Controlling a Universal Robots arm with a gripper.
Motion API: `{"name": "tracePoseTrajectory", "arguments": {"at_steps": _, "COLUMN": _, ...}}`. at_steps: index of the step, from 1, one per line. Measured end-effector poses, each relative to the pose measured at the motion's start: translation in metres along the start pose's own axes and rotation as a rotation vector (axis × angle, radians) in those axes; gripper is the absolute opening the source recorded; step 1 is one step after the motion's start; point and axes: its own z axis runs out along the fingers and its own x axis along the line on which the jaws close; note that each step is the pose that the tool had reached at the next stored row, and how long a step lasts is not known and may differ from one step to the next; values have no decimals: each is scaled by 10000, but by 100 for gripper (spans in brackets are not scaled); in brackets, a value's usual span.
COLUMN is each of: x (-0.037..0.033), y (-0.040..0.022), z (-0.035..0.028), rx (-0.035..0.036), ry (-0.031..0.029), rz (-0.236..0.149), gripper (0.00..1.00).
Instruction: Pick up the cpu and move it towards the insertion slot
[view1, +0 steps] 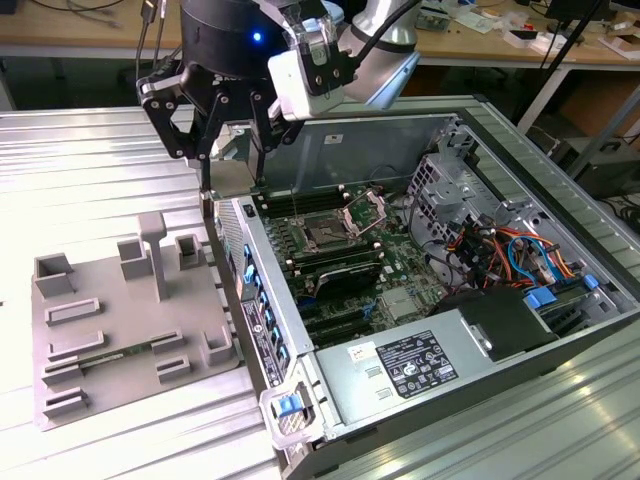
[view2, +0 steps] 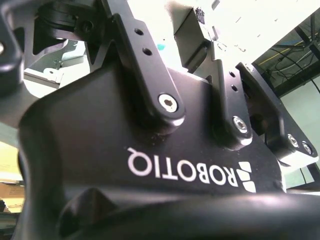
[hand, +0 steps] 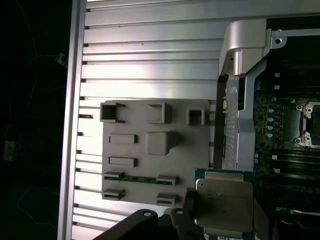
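Silvery cpu gripped between fingers, insertion slot (partly cut off) well apart

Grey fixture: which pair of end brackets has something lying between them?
The pair bridged by the thin green circuit strip; the neighbouring pair on the grey fixture has nothing between its brackets.

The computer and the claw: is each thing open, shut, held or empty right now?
cpu: held in the claw, silver top showing in the first wrist view.
claw: shut on the cpu, up above the case's edge.
insertion slot: metal frame flipped open, looks empty.
computer case: lying on its side, open, insides showing.
grey fixture: lying flat, with a green memory stick in one holder.
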Motion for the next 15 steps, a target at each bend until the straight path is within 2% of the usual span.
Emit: {"name": "tracePoseTrajectory", "arguments": {"at_steps": 15, "x": -37, "y": -3, "z": 9, "rx": 0, "ry": 0, "rz": 0, "gripper": 53}}
